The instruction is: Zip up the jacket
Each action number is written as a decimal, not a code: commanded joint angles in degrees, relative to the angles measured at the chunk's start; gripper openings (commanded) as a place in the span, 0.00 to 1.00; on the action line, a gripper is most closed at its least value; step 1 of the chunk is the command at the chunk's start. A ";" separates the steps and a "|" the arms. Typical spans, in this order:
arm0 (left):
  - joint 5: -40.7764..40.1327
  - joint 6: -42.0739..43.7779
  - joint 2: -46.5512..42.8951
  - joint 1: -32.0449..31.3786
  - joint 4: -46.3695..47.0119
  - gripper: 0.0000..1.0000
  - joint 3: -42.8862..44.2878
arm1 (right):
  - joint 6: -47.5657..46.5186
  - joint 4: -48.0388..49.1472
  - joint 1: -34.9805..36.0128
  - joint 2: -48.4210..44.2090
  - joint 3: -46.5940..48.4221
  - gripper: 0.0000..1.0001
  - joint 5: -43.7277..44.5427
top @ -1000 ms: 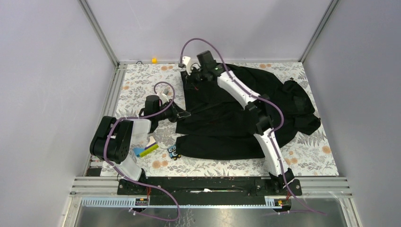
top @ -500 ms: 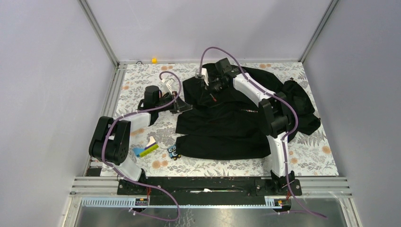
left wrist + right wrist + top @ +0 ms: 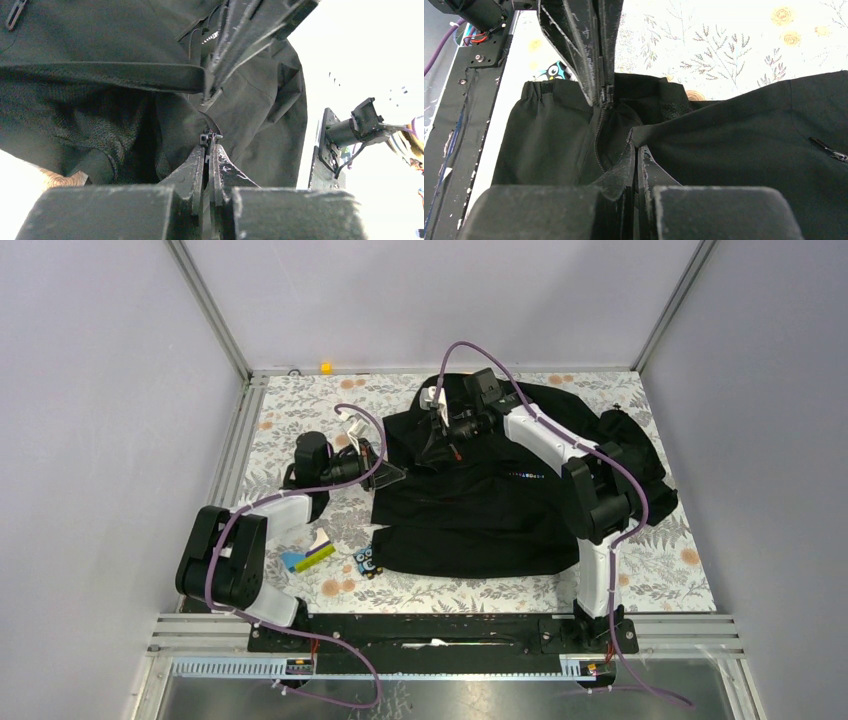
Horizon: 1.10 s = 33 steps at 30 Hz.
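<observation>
1. The black jacket (image 3: 470,510) is lying spread across the middle and right of the flower-patterned tabletop (image 3: 660,565). Its cloth is bunching toward the right edge, and its near hem is running along the front.
2. The left gripper (image 3: 207,144) is reaching in from the left to the jacket's left edge, its fingers pressing fully together. Between the tips it is pinching a small dark piece at the end of the zipper (image 3: 598,142). Whether that piece is the slider or only the fabric beside it is too small to tell.
3. The right gripper (image 3: 635,141) is reaching over the jacket to its far-left part. Its fingers are likewise pressing together with no gap, and it is clamping a folded edge of the jacket's fabric.
4. The two grippers are sitting near each other, tips almost facing, and the cloth they are holding is hanging raised off the tabletop.
5. A single row of zipper teeth is showing just below the left gripper's tips, with the jacket's inner side showing beside it.
6. A small owl figure (image 3: 367,562) is sitting just beside the jacket's near-left corner. A blue, yellow and green card (image 3: 308,558) is lying on the tabletop to the left of it.
</observation>
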 commanded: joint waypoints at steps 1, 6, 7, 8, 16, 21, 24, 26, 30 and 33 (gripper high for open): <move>5.50 0.12 -2.67 0.45 12.02 0.00 -2.43 | -1.87 2.51 -0.03 -2.07 -0.79 0.00 -4.28; 7.44 -0.32 -1.26 0.94 14.45 0.00 -2.65 | -0.22 9.72 0.00 -3.29 -4.87 0.00 -5.62; 7.57 -0.24 -0.78 0.90 14.99 0.00 -2.51 | 0.55 11.37 0.00 -3.40 -5.66 0.00 -5.87; 7.89 0.03 -0.25 0.89 15.32 0.00 -2.04 | 1.31 12.79 0.00 -3.33 -6.27 0.00 -6.11; 9.04 5.33 5.78 0.89 11.89 0.00 2.26 | 6.06 21.11 0.00 -4.80 -10.13 0.00 -2.69; 7.87 10.28 3.84 0.90 7.45 0.00 1.90 | 6.62 22.34 -0.05 -6.49 -11.33 0.00 -1.05; 7.20 13.56 3.22 0.90 3.26 0.00 2.64 | 6.22 22.37 -0.08 -8.11 -12.16 0.00 -0.99; 7.38 13.61 3.03 0.89 3.26 0.00 2.65 | 5.82 22.61 -0.08 -9.02 -12.81 0.00 -1.63; 7.64 13.51 2.78 0.89 3.59 0.00 2.45 | 6.14 23.89 0.00 -9.12 -13.54 0.00 -3.81; 8.17 11.90 2.66 0.89 5.85 0.00 1.99 | 6.05 24.14 0.22 -7.91 -13.31 0.00 -5.05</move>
